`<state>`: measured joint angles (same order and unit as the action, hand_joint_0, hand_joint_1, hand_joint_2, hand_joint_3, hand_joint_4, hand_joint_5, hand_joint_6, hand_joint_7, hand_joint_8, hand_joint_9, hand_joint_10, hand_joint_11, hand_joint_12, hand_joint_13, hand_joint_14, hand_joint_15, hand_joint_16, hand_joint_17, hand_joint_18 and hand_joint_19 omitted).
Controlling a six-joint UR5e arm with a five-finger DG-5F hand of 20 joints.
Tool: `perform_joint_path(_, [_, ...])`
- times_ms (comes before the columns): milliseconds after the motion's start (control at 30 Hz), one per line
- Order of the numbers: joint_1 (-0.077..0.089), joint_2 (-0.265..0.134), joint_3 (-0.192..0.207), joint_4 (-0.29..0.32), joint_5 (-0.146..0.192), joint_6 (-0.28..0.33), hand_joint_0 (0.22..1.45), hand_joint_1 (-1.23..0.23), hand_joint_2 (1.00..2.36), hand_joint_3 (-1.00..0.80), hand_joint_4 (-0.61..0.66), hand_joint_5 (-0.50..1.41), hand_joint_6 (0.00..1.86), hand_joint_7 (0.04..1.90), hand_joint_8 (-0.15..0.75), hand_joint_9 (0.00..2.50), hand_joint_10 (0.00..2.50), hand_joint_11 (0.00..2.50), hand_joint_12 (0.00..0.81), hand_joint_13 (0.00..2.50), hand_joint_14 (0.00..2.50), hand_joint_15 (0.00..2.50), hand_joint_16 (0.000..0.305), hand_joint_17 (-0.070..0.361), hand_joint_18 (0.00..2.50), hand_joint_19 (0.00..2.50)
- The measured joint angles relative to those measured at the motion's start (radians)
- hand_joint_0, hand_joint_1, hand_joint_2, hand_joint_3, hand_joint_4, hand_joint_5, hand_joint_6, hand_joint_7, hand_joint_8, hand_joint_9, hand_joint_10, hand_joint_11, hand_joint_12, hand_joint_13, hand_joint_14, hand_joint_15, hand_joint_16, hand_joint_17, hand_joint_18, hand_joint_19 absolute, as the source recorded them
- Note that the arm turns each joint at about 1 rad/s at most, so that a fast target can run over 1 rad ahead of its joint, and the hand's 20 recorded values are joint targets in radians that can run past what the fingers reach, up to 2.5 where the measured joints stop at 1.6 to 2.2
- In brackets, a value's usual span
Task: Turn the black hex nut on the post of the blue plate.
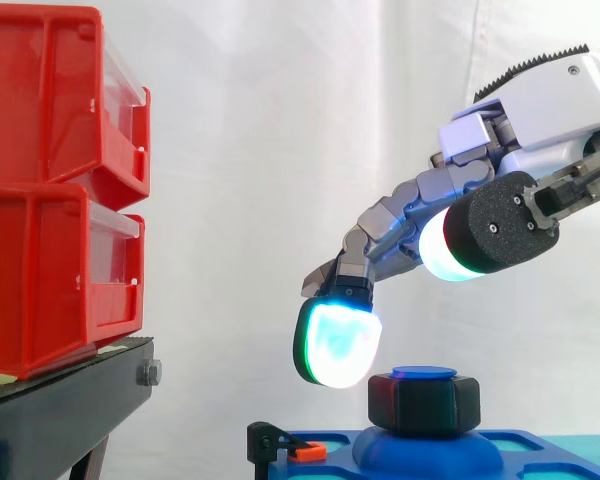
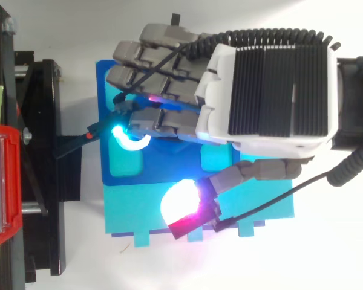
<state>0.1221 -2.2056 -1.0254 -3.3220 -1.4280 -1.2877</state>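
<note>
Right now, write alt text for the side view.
The hand reaches in from the right, open, one glowing pad hovering just left of the black nut on the blue plate. Red bins stack on a black stand at left.

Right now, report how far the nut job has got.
Done: the robot hand hangs over the blue plate, one pad just above the nut's left edge. In hand: nothing; the fingers are relaxed, none curled round the nut on its post. Left: grip the nut and turn it.
</note>
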Motion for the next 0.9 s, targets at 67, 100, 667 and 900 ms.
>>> perform_joint_path(67, [-0.004, 0.000, 0.000, -0.004, -0.002, 0.000, 0.45, -0.26, 1.00, -0.50, 0.23, -0.18, 0.50, 0.72, 0.229, 0.20, 0.00, 0.00, 0.356, 0.00, 0.00, 0.00, 0.061, 0.138, 0.00, 0.00])
perform_joint_path(100, [-0.005, 0.000, 0.000, -0.005, -0.003, -0.001, 0.45, -0.26, 1.00, -0.50, 0.23, -0.18, 0.50, 0.73, 0.229, 0.20, 0.00, 0.00, 0.355, 0.00, 0.00, 0.00, 0.061, 0.138, 0.00, 0.00])
perform_joint_path(667, [-0.047, 0.000, 0.001, -0.024, -0.042, -0.017, 0.45, -0.25, 1.00, -0.50, 0.23, -0.17, 0.50, 0.73, 0.231, 0.22, 0.00, 0.00, 0.358, 0.00, 0.00, 0.00, 0.061, 0.137, 0.00, 0.00])
perform_joint_path(900, [-0.074, 0.001, 0.003, -0.032, -0.073, -0.033, 0.45, -0.25, 1.00, -0.50, 0.23, -0.17, 0.50, 0.73, 0.232, 0.22, 0.00, 0.00, 0.356, 0.00, 0.00, 0.00, 0.061, 0.137, 0.00, 0.00])
